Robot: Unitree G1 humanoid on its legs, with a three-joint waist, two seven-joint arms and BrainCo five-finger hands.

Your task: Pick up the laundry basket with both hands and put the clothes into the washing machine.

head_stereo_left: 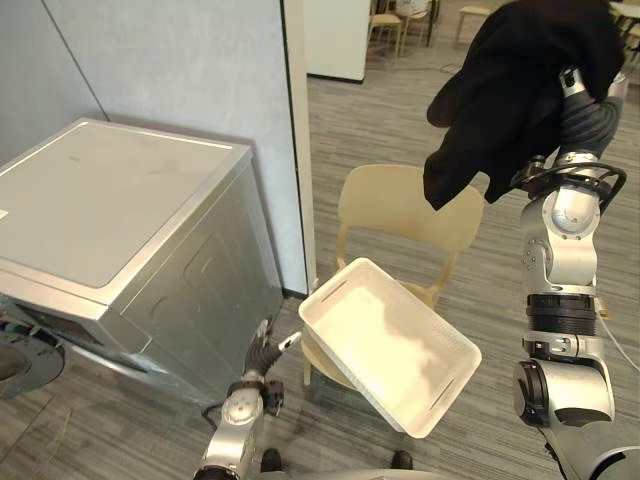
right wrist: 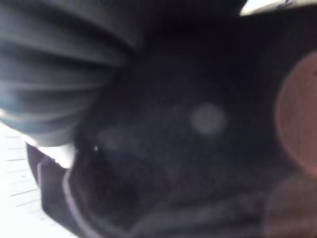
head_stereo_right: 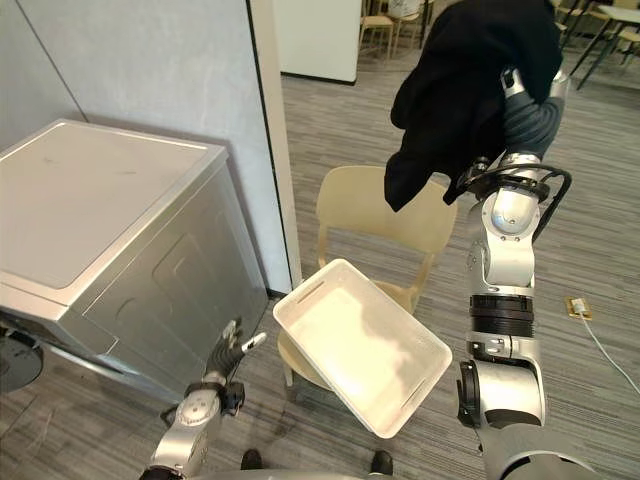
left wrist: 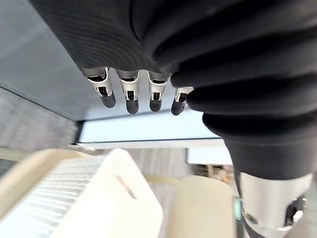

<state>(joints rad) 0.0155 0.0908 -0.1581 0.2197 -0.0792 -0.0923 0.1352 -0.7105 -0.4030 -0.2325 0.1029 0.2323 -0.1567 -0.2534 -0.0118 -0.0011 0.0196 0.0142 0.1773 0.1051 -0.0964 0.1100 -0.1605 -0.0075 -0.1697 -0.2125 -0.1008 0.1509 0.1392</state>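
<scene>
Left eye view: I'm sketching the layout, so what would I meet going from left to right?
Washing machine → left robot hand → white laundry basket → black garment, raised high.

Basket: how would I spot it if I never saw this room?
Find the big grey washing machine on the left. Beside it stands a pale yellow chair, and the basket lies tilted on its seat. It is the only white, empty, box-shaped tub with slot handles.

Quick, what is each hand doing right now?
Left hand: open, holding nothing.
Right hand: closed, holding up the black cloth.
</scene>
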